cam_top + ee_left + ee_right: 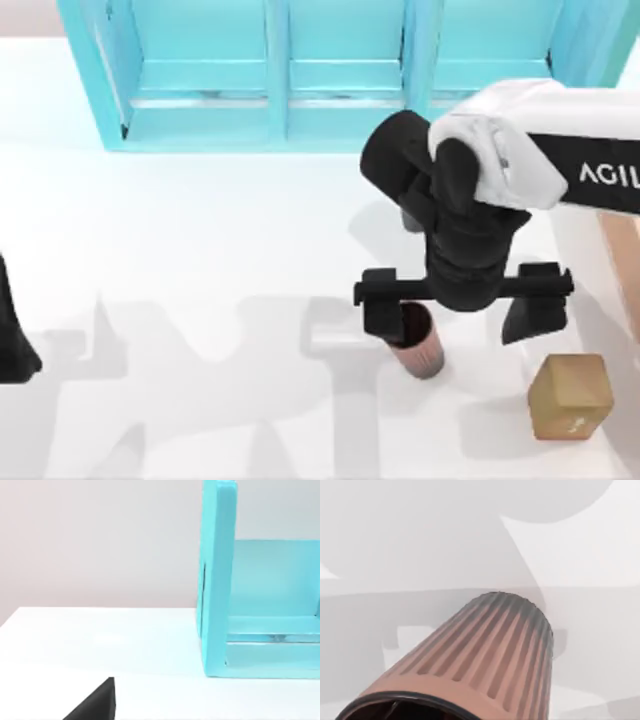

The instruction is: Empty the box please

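Top view: right gripper (462, 310), fingers spread apart, hangs at centre right, one finger (382, 315) over a ribbed cup (420, 350). Box (622, 255) lies at right edge, beside it.

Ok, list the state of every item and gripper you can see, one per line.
Right gripper: fingers spread wide, above the table, left finger at the cup's rim.
Ribbed brown cup: upright, on the table.
Small tan cube: resting on the table, apart from the cup.
Turquoise shelf unit: standing at the back.
Left arm: parked at the left edge.
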